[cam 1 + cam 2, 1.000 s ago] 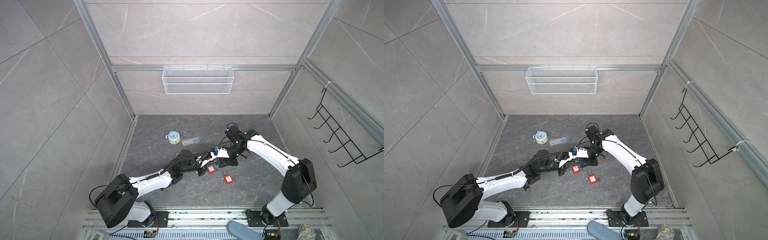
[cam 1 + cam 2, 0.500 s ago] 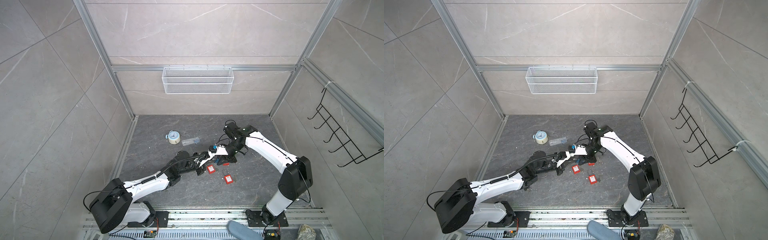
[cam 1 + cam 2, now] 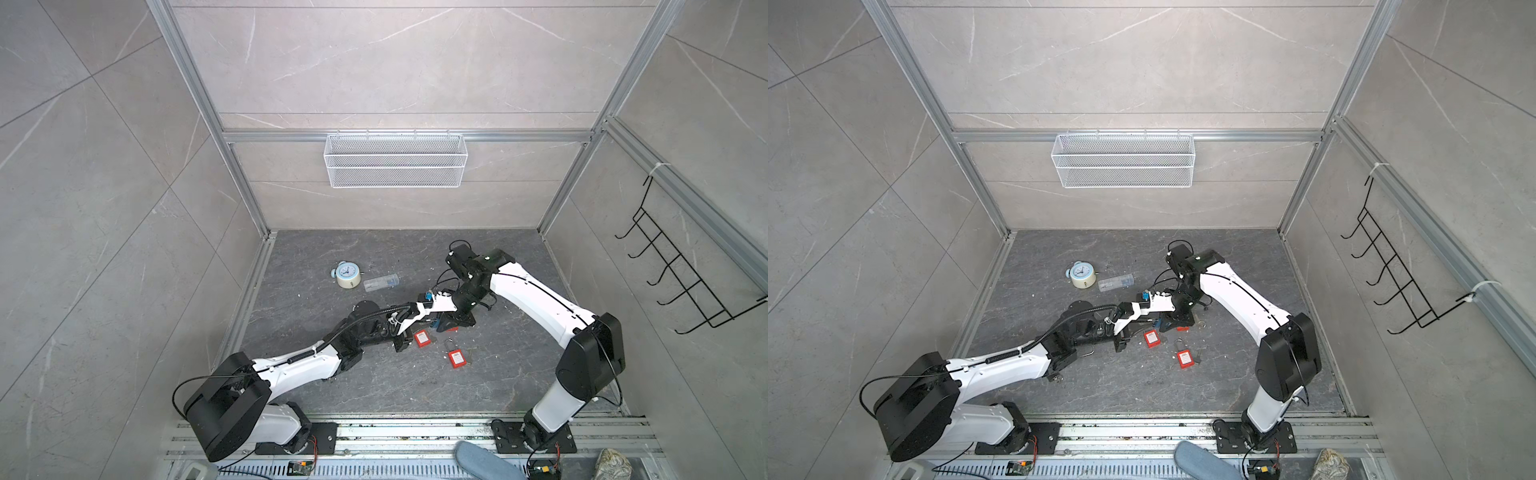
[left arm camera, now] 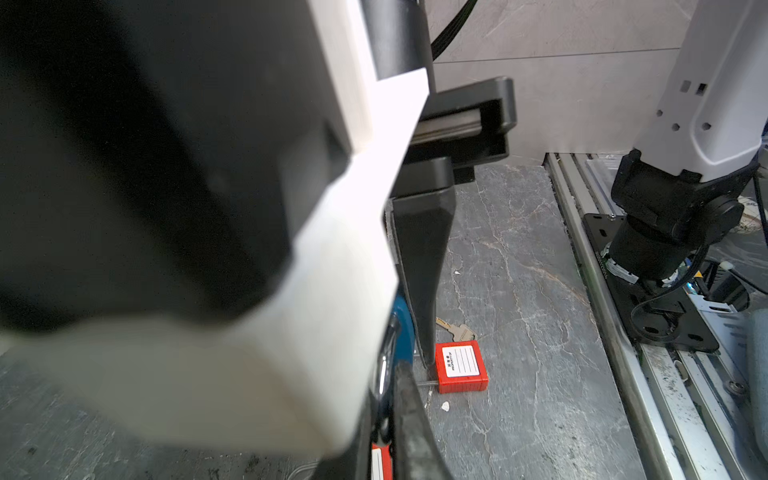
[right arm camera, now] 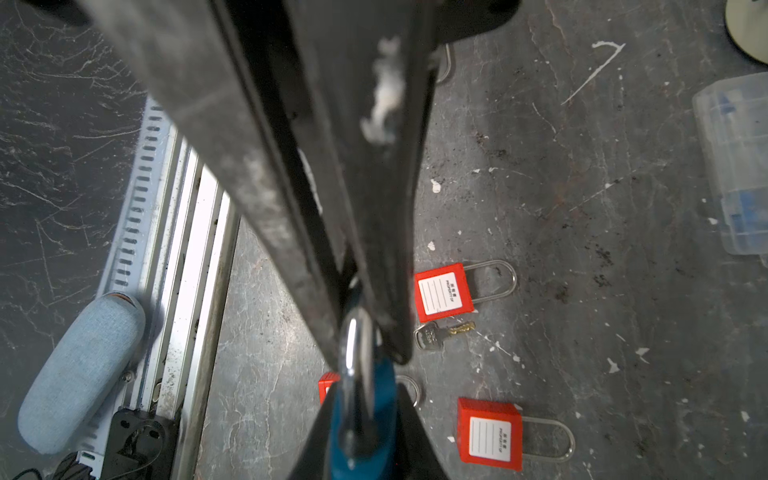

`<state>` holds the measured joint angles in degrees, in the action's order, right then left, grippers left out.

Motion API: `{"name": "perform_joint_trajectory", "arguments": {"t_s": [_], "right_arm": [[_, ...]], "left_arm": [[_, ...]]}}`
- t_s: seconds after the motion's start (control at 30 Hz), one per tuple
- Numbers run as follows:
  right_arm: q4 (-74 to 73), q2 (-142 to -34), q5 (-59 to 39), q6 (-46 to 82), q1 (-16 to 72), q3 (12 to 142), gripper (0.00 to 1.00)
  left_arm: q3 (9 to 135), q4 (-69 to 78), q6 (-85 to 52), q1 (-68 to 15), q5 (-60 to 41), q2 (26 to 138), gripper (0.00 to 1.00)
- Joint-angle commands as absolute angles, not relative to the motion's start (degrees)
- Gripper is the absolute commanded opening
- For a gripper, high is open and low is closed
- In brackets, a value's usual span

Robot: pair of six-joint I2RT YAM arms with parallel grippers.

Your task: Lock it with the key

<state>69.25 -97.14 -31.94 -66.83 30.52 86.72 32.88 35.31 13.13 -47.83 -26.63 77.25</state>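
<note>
A blue padlock (image 5: pixel 365 411) (image 3: pixel 436 322) hangs just above the dark floor at mid-cell, held between both grippers. My right gripper (image 5: pixel 363 419) is shut on its blue body, fingers pointing down at the floor. Coming from the opposite side, my left gripper (image 5: pixel 361 332) is shut on the silver shackle (image 5: pixel 357 353). In the left wrist view the blue body (image 4: pixel 402 332) shows beside a black finger (image 4: pixel 419 270) of the right gripper. A loose key (image 5: pixel 440 336) (image 4: pixel 457 331) lies flat on the floor beside a red padlock (image 5: pixel 442 291). Whether a key sits in the blue padlock is hidden.
Two more red padlocks (image 5: pixel 490 436) (image 5: pixel 328 384) lie under and beside the grippers. An alarm clock (image 3: pixel 347 274) and a clear plastic box (image 3: pixel 381 282) sit further back. A wire basket (image 3: pixel 395 160) hangs on the back wall, a hook rack (image 3: pixel 681 274) on the right wall.
Both arms have shifted slightly left in the top views, mostly in the first half second. The blue padlock stays held between the two grippers.
</note>
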Motion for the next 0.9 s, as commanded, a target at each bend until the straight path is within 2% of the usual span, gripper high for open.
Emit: {"name": "perform_joint_trajectory", "arguments": {"t_s": [0.0, 0.37, 0.57, 0.87], "right_arm": [[52.6, -94.8, -57.0, -59.8, 33.1, 95.0, 0.00], [59.1, -97.7, -58.2, -61.2, 33.0, 100.2, 0.00], [54.8, -95.2, -59.3, -60.5, 32.7, 96.6, 0.00], [50.5, -91.0, -63.3, -62.0, 31.8, 90.3, 0.00]], "left_arm": [[27.1, 20.6, 16.4, -52.3, -38.5, 80.3, 0.00], [23.4, 21.1, 14.6, -52.2, -36.4, 76.4, 0.00], [20.0, 29.2, 9.8, -50.8, -35.8, 76.1, 0.00], [19.6, 33.7, 7.6, -49.3, -36.6, 75.9, 0.00]]}}
